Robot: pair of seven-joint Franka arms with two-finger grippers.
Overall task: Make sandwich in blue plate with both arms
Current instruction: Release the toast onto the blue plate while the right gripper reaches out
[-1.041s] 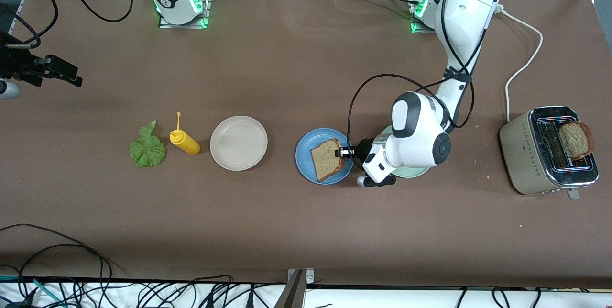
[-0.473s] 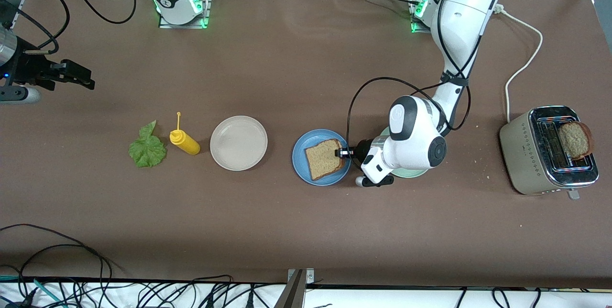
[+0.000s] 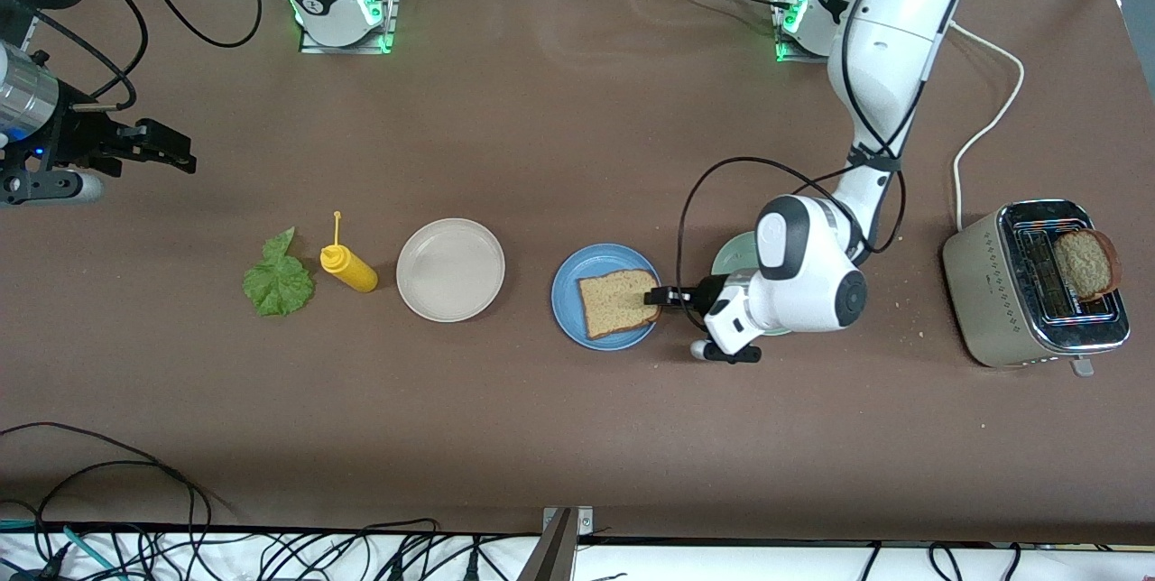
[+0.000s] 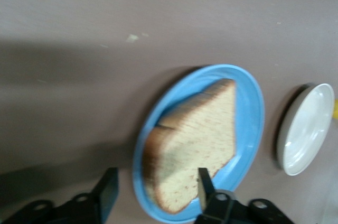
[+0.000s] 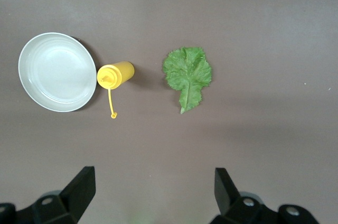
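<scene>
A brown bread slice (image 3: pixel 617 302) lies flat on the blue plate (image 3: pixel 567 294). My left gripper (image 3: pixel 661 297) hangs low at the plate's rim on the left arm's side, open, its fingers apart from the bread. In the left wrist view the fingers (image 4: pixel 205 188) straddle the corner of the bread slice (image 4: pixel 195 139) on the blue plate (image 4: pixel 251 115). A green lettuce leaf (image 3: pixel 278 281) lies on the table toward the right arm's end. My right gripper (image 3: pixel 153 152) hovers open over bare table there. In the right wrist view the lettuce leaf (image 5: pixel 187 73) lies beyond my right gripper (image 5: pixel 153 184).
A yellow squeeze bottle (image 3: pixel 348 267) lies between the lettuce and a beige plate (image 3: pixel 450 270). A pale green plate (image 3: pixel 733 254) sits partly under the left arm. A toaster (image 3: pixel 993 292) holding another bread slice (image 3: pixel 1087 263) stands at the left arm's end.
The left gripper opened and let go of the bread, which settled flat on the blue plate; the left arm drew back slightly. The right gripper moved a little toward the table's middle.
</scene>
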